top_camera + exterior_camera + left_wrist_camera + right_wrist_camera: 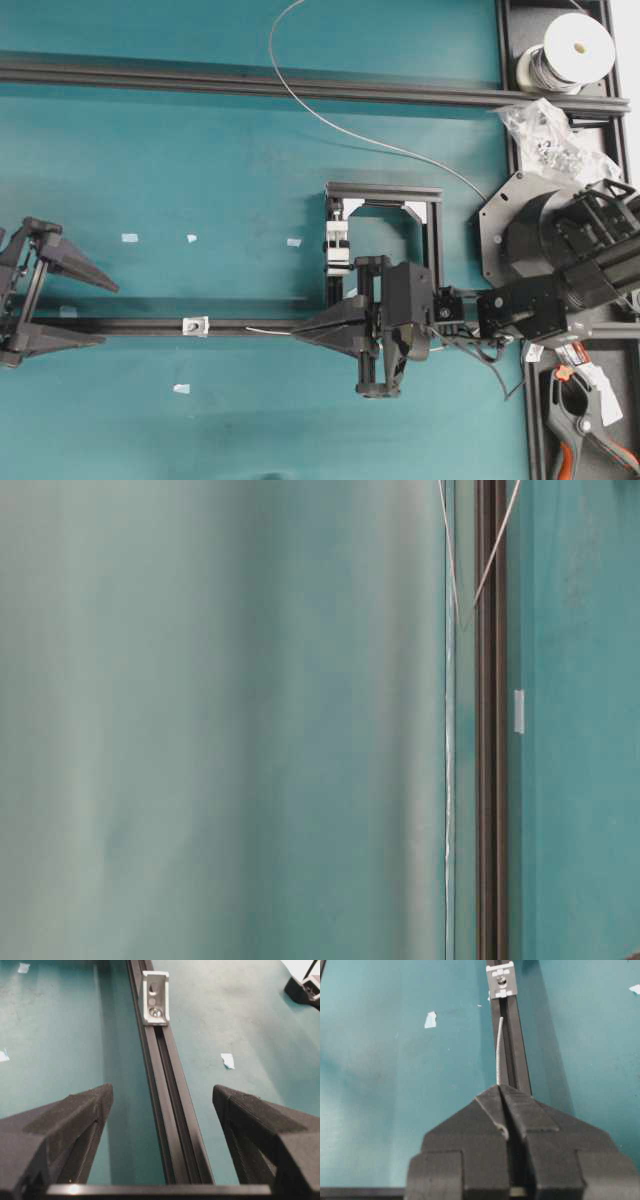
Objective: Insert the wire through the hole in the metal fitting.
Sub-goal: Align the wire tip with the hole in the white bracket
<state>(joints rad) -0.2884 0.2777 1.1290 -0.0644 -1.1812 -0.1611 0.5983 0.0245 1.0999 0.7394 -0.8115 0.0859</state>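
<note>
The wire is clamped between the closed jaws of the right gripper; a short free end projects from the fingertips toward the top of the right wrist frame, lying over the black rail. The wire tip stops short of the metal fitting, which sits on the rail at the top centre of that frame; tip and fitting are apart. The hole cannot be made out with certainty.

In the overhead view, the fitting sits on the lower horizontal rail, left of centre. The right gripper points left along this rail, with the wire end protruding toward the fitting. The remaining wire arcs from the upper centre of the frame down to the right, toward the base of the right arm.

The left gripper is at the far left edge, jaws spread wide and holding nothing. In the left wrist view, its two fingers straddle the rail, with the fitting ahead at the top centre.

Small white tape scraps lie on the teal table.
</note>
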